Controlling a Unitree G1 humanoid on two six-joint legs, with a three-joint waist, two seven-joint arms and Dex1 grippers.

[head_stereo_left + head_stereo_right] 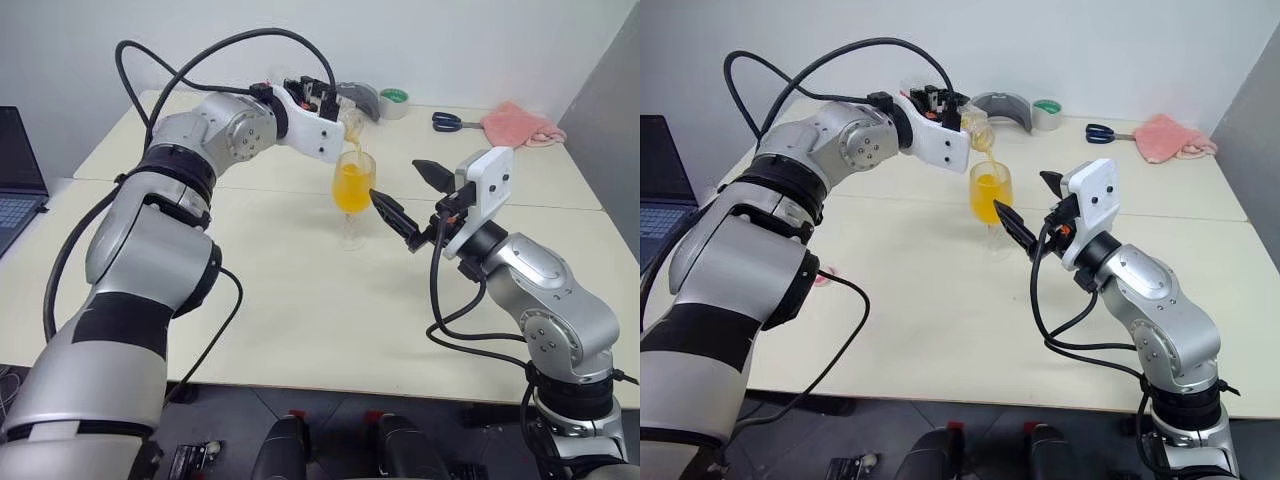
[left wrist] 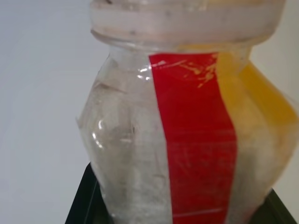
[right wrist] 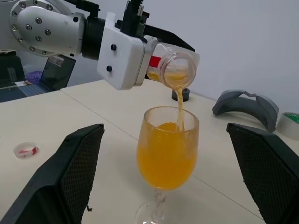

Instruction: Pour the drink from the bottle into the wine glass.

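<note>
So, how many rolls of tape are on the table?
2: a roll of tape with a green core and a black roll of tape lie at the table's far edge, beside the grey curved part. Others may be hidden behind the arms.

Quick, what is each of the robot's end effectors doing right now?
Left end effector: shut on the bottle, tipped over the wine glass, drink pouring.
Right end effector: open, holding nothing, beside the glass.

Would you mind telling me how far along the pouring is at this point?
Done: the cap lies off on the table, and the wine glass is mostly full. In hand: the left gripper holds the bottle tipped, with drink streaming in. The right gripper stands open around the glass. Left: emptying the bottle's last drink.
</note>
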